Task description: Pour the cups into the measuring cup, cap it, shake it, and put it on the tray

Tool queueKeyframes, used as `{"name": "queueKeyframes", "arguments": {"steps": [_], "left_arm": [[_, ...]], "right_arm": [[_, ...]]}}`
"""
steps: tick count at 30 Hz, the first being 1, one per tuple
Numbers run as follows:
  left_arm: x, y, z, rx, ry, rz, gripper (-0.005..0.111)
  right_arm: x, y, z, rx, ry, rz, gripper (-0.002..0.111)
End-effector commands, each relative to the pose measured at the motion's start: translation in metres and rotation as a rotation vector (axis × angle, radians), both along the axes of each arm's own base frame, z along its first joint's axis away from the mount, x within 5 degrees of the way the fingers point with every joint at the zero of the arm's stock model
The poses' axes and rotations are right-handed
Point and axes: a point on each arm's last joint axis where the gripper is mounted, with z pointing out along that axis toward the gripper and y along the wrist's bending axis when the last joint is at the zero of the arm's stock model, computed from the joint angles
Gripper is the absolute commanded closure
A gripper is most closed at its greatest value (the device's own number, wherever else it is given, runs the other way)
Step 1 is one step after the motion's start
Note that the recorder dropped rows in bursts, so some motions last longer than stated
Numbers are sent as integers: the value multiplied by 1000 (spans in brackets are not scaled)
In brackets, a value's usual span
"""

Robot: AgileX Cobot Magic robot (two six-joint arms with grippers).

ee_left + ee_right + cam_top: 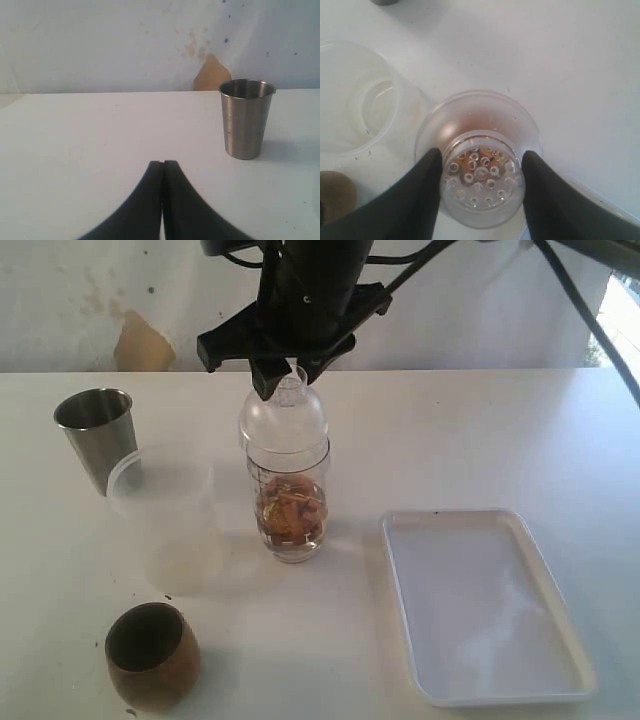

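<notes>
Nearest stands the brown wooden cup (152,657), at 7 o'clock from the measuring cup (290,515), which sits midway across the tabletop (480,430) with brownish contents low inside. Right fingers (427,192) pinch the ribbed spout of the cap (285,420), set on that cup's mouth; left fingers (150,200) are clenched on nothing near the steel tumbler (97,435). If the cap is only resting, lifting or shaking would likely part them and spill. Frosted cup (165,510) crowds 9 o'clock; the tray (480,610) at 4 o'clock has bare tabletop before it.

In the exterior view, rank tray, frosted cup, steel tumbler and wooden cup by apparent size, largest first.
1. tray
2. frosted cup
3. steel tumbler and wooden cup: similar; the wooden cup sits nearer, so unranked.
</notes>
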Motion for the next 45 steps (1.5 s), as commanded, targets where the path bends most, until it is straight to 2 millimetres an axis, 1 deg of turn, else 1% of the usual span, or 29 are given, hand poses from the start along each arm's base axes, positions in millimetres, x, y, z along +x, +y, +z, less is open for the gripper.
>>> {"name": "queueKeyframes", "arguments": {"steps": [1,19,23,28,35,41,45], "left_arm": [[0,0,-1,0,-7,-4,107],[0,0,-1,0,-7,-4,107],[0,0,-1,0,-7,-4,107],[0,0,-1,0,-7,-4,107],[0,0,-1,0,-7,-4,107],[0,0,-1,0,-7,-4,107],[0,0,-1,0,-7,-4,107]], "right_arm": [[2,-3,3,6,-8,-12,108],[-2,-5,11,17,-21,-12,108],[-9,-9,19,27,-29,-9,108],[-17,-14,23,24,-28,-10,108],[-16,-12,19,29,-14,-8,108],[-9,-8,5,11,13,-8,108],[-8,-7,2,6,20,-8,108]]}}
